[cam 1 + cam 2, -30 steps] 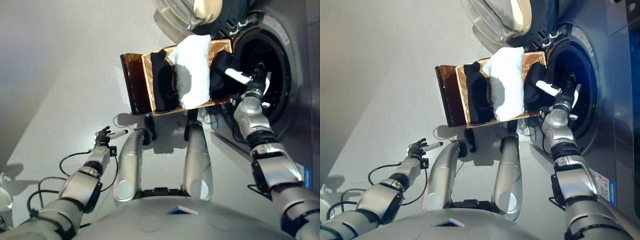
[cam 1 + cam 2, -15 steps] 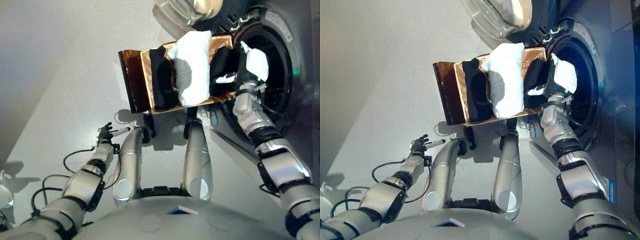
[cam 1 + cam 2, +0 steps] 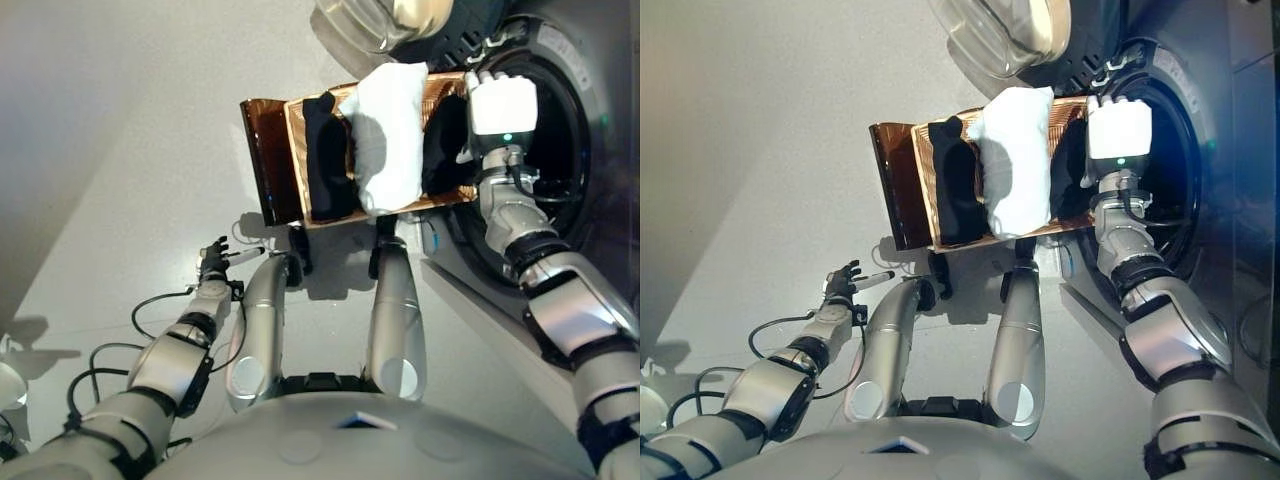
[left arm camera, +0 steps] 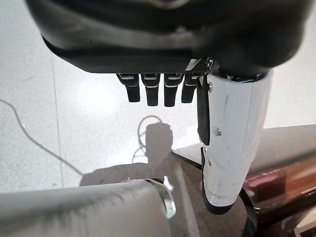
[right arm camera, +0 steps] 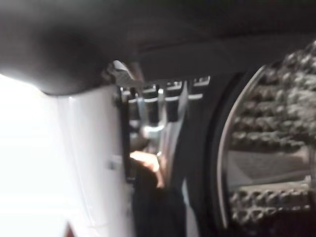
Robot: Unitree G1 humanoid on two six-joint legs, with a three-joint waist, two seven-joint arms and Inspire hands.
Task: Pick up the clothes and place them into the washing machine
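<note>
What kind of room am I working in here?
Probably a laundry area: a front-loading washer with its door swung open, a brown basket of clothes before it, bare grey floor.

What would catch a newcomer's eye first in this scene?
First the white cloth draped over the middle of the brown basket, with dark clothes on either side of it. Next the right hand, raised at the washer's open, dark drum mouth beside the basket. The left hand hangs idle and open, low over the floor.
</note>
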